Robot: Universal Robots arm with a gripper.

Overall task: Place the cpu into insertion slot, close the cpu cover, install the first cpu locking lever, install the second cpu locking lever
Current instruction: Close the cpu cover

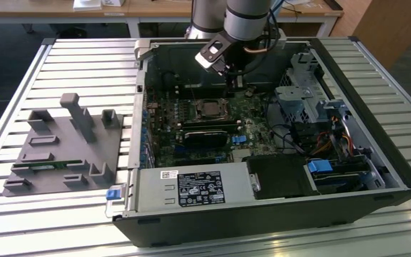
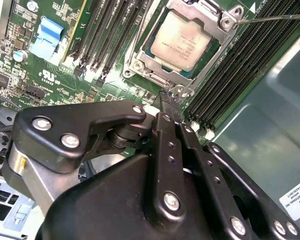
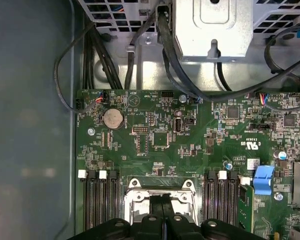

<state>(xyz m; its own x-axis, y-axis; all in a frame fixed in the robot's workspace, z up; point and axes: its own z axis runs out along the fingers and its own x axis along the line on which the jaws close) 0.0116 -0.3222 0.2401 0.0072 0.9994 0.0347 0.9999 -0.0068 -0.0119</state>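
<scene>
We see the hand [image 2: 171,97], black jointed metal, fingers pressed together on nothing, tips at the insertion slot [image 2: 157,80] rim. The silver-topped cpu [image 2: 182,37] lies inside under the square cpu cover [image 2: 140,56], mid-frame in the exterior view, flanked by long black memory slots [image 2: 110,35].

The cpu [image 2: 182,39] sits framed by the cpu cover [image 2: 157,70] — the tool [image 2: 169,100], fingers [image 2: 166,135] pressed together, just beside its edge.
</scene>
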